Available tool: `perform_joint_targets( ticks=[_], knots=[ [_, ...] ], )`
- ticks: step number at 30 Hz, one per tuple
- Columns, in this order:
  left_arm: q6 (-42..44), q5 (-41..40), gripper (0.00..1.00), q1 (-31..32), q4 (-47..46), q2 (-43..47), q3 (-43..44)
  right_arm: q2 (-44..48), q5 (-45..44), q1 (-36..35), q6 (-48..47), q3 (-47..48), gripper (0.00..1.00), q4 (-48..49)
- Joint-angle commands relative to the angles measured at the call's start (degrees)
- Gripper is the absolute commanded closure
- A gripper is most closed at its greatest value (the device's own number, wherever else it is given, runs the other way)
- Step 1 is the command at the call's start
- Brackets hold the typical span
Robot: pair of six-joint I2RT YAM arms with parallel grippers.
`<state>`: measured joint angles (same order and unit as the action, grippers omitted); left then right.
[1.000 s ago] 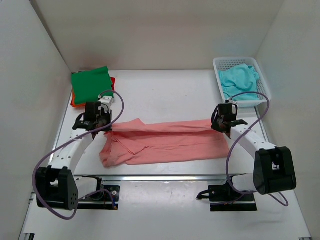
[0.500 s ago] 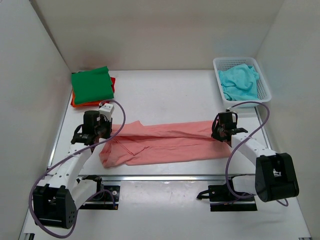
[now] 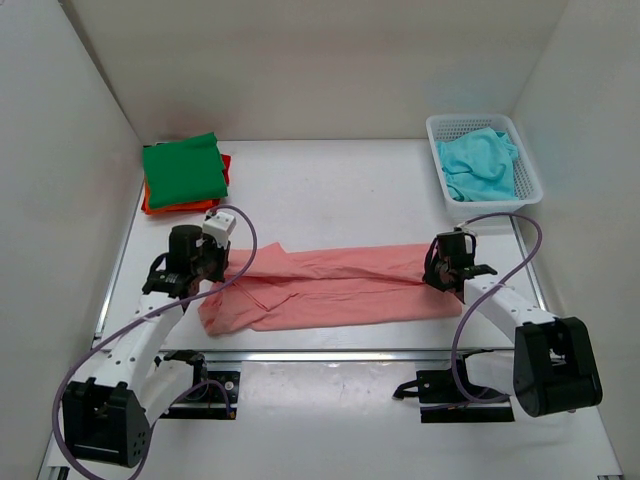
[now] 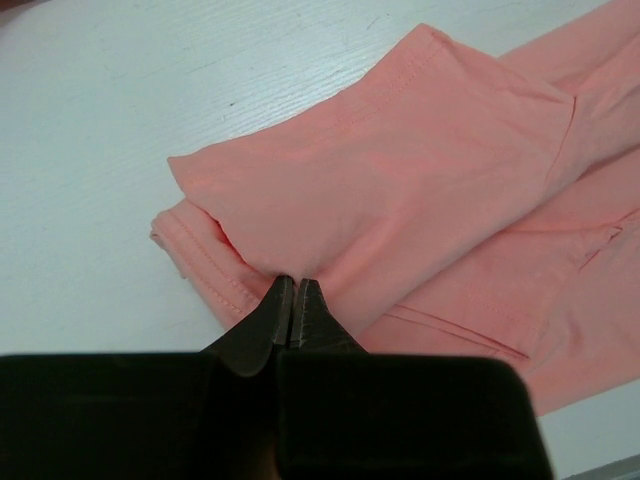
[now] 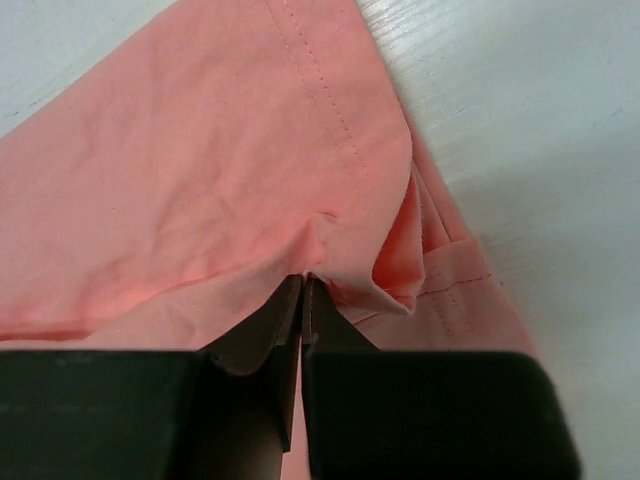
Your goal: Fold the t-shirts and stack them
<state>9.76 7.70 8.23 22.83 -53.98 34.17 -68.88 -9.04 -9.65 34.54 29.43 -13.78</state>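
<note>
The left gripper (image 4: 293,285) is clamped on the pink shirt (image 4: 430,170). Its black tips meet with only a thin pinch of cloth between them. The cloth rises to the tips in a small tent, and a hemmed edge lies flat on the table (image 4: 120,120) just to the left of it.

The right gripper (image 5: 303,282) is clamped on the same shirt at its other end. It nips a pucker of cloth just inside a stitched hem, and a loose fold droops beside the tips on the right.

Seen from above, the right gripper sits low over the table and the left one higher up, one at each end of the pink shirt. The shirt runs between them as a long band across the near middle of the table, with a top layer folded over along its length. Its left end spreads wider than its right.

In the far left corner the green shirt (image 3: 182,168) lies folded on top of the orange-red shirt (image 3: 158,208), whose edges show beneath it. Both are well apart from the pink one.

In the far right corner the turquoise shirt (image 3: 478,165) lies bunched inside the basket (image 3: 470,122).
</note>
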Motion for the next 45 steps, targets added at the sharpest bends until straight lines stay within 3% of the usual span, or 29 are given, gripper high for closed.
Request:
perform_joint_targets(
  ticks=[1, 13, 19, 20, 22, 23, 25, 27, 28, 29, 31, 34, 36, 39, 43, 45],
  knots=[
    [2.11, 0.55, 1.0, 0.03, 2.04, 1.86, -0.42, 2.08, -0.19, 0.51, 0.87, -0.6, 1.0, 0.86],
    [4.92, 2.13, 1.0, 3.72, 8.19, 4.49, 0.19, 2.44, 0.34, 2.09, 0.35, -1.74, 1.0, 0.6],
    [5.88, -1.36, 1.0, 6.18, 13.98, 3.88, 1.86, 2.26, 0.33, 2.27, 0.43, -1.4, 0.99, 0.51],
    [3.71, -4.51, 0.91, 5.92, 13.65, 3.44, 2.21, 2.17, 0.16, 2.35, 0.26, -2.0, 1.0, 0.34],
    [3.34, -6.46, 0.85, 5.66, 14.78, 2.92, 3.53, 1.91, 0.25, 2.53, 0.26, -1.48, 1.0, -0.45],
    [2.73, -7.61, 0.74, 6.01, 15.14, 2.82, 4.14, 1.82, -0.53, 2.53, 0.35, -1.13, 1.0, -0.89],
    [2.11, -10.07, 0.71, 5.66, 15.05, 3.17, 5.29, 2.17, -1.24, 2.97, 0.87, -0.78, 0.99, -2.91],
    [0.1, -12.01, 0.8, 4.7, 15.05, 4.05, 6.69, 3.48, -1.68, 2.88, 1.58, -0.78, 0.95, -3.8],
    [-0.26, -12.53, 0.72, 4.34, 15.31, 4.49, 8.35, 4.54, -1.68, 2.8, 1.67, -1.04, 0.8, -3.88],
    [-0.53, -12.63, 0.64, 4.17, 15.4, 4.75, 8.8, 4.72, -1.42, 2.88, 1.84, -1.39, 0.57, -3.8],
    [-1.06, -11.49, 0.6, 4.43, 16.37, 5.19, 11.61, 6.99, -1.34, 3.76, 1.84, -1.83, 0.27, -3.71],
    [-1.41, -5.18, 0.51, 4.16, 17.07, 6.34, 14.25, 8.67, -1.25, 3.94, 1.32, -1.48, 0.01, -4.67],
    [-1.15, -0.09, 0.51, 3.9, 16.03, 8.0, 14.78, 8.94, -1.68, 4.03, 0.53, -0.35, 0.01, -4.59],
    [-5.69, 6.07, 0.6, 3.55, 11.29, 8.02, 11.98, 7.54, -1.33, 2.54, -2.1, 2.46, 0.01, -4.33],
    [-14.57, 7.41, 0.66, 8.19, 4.26, -0.22, 7.59, 2.89, -2.39, -3.43, -6.14, 8.35, 0.01, -3.45],
    [-18.78, 4.97, 0.8, 10.49, 2.92, -5.4, 6.7, 0.34, -1.78, -4.76, -7.56, 10.29, 0.25, -2.31]
  ],
)
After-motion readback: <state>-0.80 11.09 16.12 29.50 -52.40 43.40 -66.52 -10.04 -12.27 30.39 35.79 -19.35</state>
